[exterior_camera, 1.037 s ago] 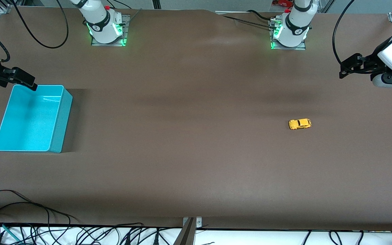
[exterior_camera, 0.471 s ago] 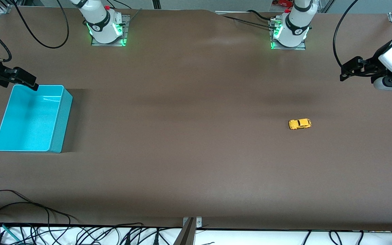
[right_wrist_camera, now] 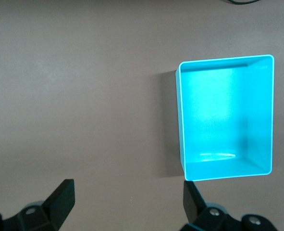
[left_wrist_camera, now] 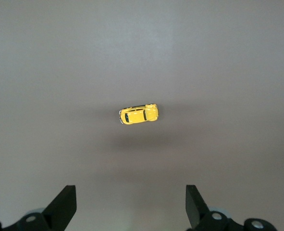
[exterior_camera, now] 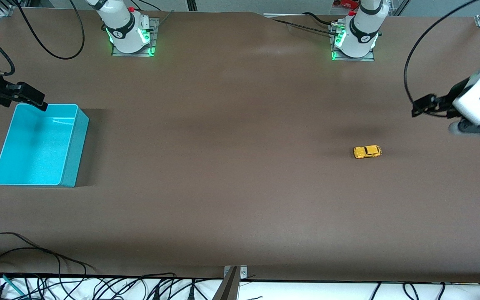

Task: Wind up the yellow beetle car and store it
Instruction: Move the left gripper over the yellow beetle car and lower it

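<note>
The yellow beetle car (exterior_camera: 367, 151) sits right of centre; the left gripper (exterior_camera: 420, 107) and the right gripper (exterior_camera: 36, 101) are both spread wide, the right waiting by the turquoise bin (exterior_camera: 73, 143).

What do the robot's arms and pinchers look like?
Both arms are glossy white with black joint bands, standing on metal plates with glowing green lights. Black cables loop beside them. The left gripper and right gripper are black, each with two flat, wedge-shaped black fingers.

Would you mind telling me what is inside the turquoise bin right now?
Nothing: the turquoise bin shows only its bare floor and walls. The yellow beetle car sits on the table toward the left arm's end. No part of the bin's floor is covered.
</note>
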Available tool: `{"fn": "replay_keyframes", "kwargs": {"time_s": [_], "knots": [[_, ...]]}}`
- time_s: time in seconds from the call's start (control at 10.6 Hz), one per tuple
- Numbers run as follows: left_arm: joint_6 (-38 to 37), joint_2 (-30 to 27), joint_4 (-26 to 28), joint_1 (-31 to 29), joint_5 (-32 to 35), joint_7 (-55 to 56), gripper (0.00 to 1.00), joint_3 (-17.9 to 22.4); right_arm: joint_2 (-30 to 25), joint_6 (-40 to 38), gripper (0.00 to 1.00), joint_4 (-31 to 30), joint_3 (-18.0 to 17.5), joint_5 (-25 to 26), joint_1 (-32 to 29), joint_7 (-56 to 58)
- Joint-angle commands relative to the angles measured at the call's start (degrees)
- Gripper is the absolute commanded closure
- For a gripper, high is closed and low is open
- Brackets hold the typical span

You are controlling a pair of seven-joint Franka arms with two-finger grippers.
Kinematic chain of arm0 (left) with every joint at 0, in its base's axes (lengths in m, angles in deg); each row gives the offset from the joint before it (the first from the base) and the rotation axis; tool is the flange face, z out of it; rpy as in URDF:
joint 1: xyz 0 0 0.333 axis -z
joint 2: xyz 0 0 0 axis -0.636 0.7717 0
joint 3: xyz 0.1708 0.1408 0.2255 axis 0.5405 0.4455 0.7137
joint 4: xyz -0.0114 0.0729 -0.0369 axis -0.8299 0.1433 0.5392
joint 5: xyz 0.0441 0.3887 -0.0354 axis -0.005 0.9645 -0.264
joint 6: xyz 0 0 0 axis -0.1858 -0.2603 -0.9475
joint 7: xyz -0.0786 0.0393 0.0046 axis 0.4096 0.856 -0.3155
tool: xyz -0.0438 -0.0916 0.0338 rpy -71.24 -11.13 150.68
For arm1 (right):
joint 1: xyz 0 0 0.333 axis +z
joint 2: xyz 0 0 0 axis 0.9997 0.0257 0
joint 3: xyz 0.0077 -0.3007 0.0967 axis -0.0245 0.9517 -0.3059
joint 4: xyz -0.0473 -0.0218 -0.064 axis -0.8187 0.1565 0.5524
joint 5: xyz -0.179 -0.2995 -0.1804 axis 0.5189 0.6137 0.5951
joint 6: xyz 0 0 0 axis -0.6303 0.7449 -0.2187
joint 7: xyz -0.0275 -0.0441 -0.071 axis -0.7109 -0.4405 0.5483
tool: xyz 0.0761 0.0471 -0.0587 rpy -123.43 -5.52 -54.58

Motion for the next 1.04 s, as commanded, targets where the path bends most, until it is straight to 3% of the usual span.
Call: {"fn": "replay_keyframes", "kwargs": {"time_s": [0.0,0.94], "knots": [[2.1,0.2,1.6,-0.2,1.2,-0.1,0.0,0.0,-0.2,-0.5,0.0,0.7,-0.3,-0.6,-0.3,0.7],[27.8,2.4,20.7,-0.6,1.2,-0.3,0.0,0.2,-0.2,-0.4,0.0,0.7,-0.4,-0.6,-0.3,0.7]]}}
